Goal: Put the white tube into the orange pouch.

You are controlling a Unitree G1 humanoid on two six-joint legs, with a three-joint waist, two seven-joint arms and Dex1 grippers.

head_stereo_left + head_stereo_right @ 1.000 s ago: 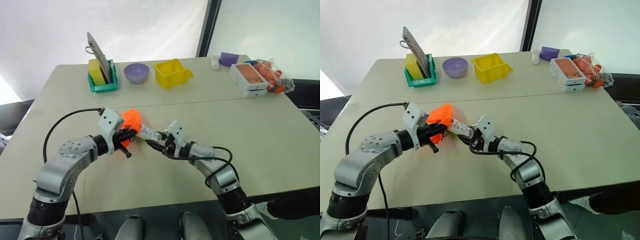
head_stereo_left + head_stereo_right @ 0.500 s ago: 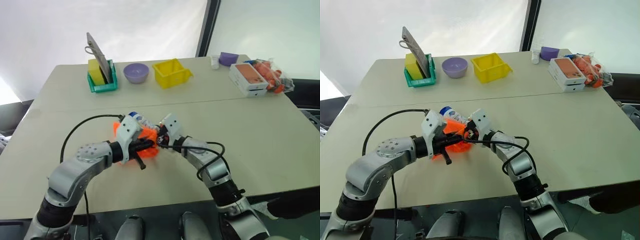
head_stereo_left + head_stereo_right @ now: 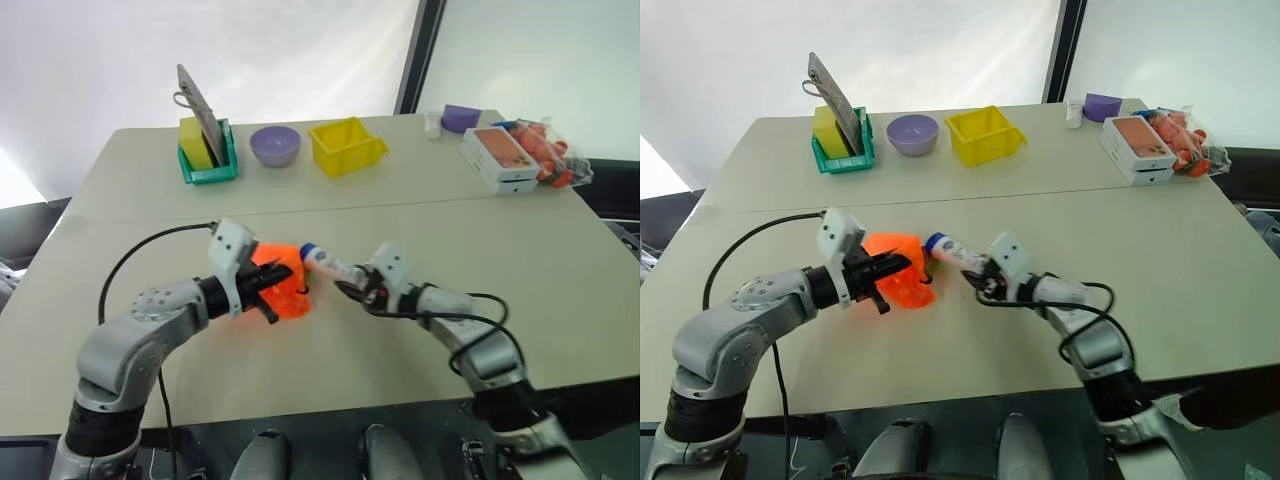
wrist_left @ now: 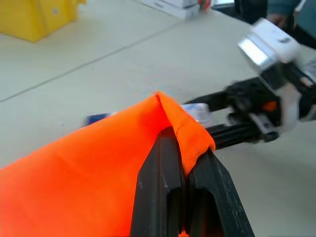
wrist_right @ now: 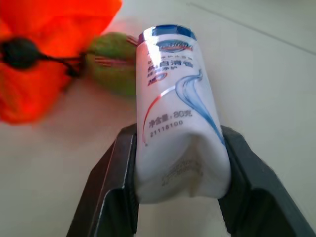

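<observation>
Left eye view: beige table (image 3: pixel 560 260), two joined tops. Bright orange soft fabric pouch (image 3: pixel 280 282) is held up over the table, left of centre, left gripper (image 3: pixel 268 287) clenched on a fold of its fabric. Small white squeeze tube with blue cap (image 3: pixel 328 264) is just right of the pouch, cap toward it, tail pinched in the right gripper (image 3: pixel 984 278). Not inside yet.

Judgement: the mouth isn't visibly open, so lift the pinched fold to gape it, line the cap up with the opening, push along the tube's axis, and release only once seated.

Both forearms run low over the table, angled inward, grippers facing each other.
</observation>
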